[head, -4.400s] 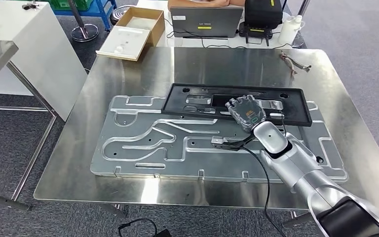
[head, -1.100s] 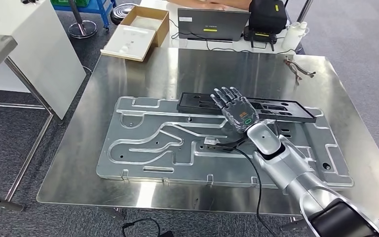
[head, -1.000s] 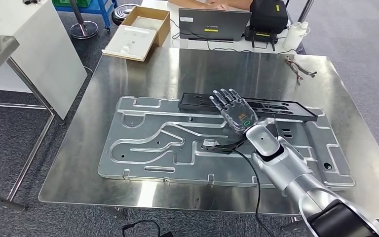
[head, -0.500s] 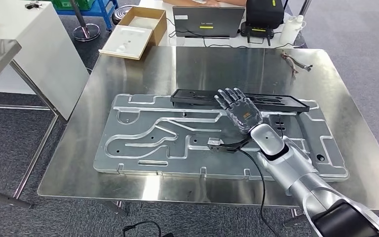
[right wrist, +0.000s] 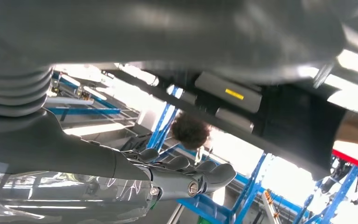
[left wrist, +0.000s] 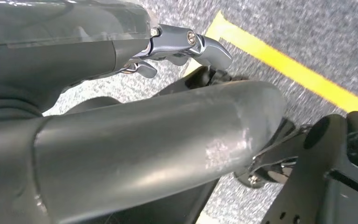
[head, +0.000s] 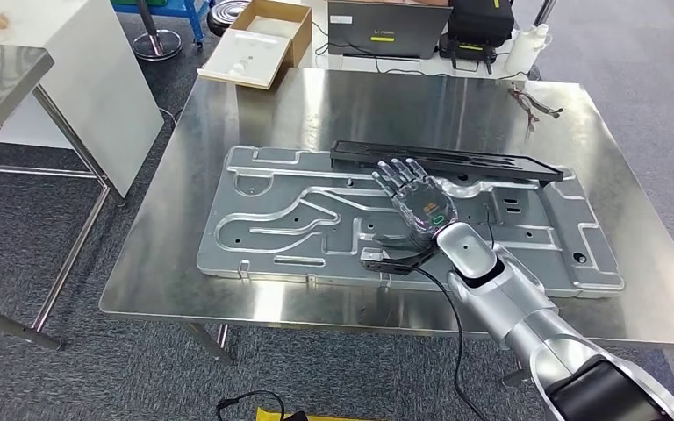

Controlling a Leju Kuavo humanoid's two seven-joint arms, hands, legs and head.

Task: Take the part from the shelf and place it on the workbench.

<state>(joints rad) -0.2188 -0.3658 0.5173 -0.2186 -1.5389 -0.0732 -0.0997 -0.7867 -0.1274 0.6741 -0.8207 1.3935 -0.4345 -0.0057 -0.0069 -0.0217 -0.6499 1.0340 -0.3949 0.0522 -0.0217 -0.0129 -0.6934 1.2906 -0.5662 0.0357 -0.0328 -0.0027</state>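
One black tray part (head: 446,162) lies mid-worktop (head: 228,263) on grey plate (head: 316,228); right hand (head: 417,200) above, fingers spread, empty; left hand (left wrist: 186,44) grip unclear.

Bright overhead light glares off the steel workbench (head: 351,110); both wrist views are blurred close-up, the right one backlit

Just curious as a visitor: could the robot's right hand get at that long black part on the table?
Probably yes: the right hand hovers open just short of the black part, with nothing between them on the metal plate.
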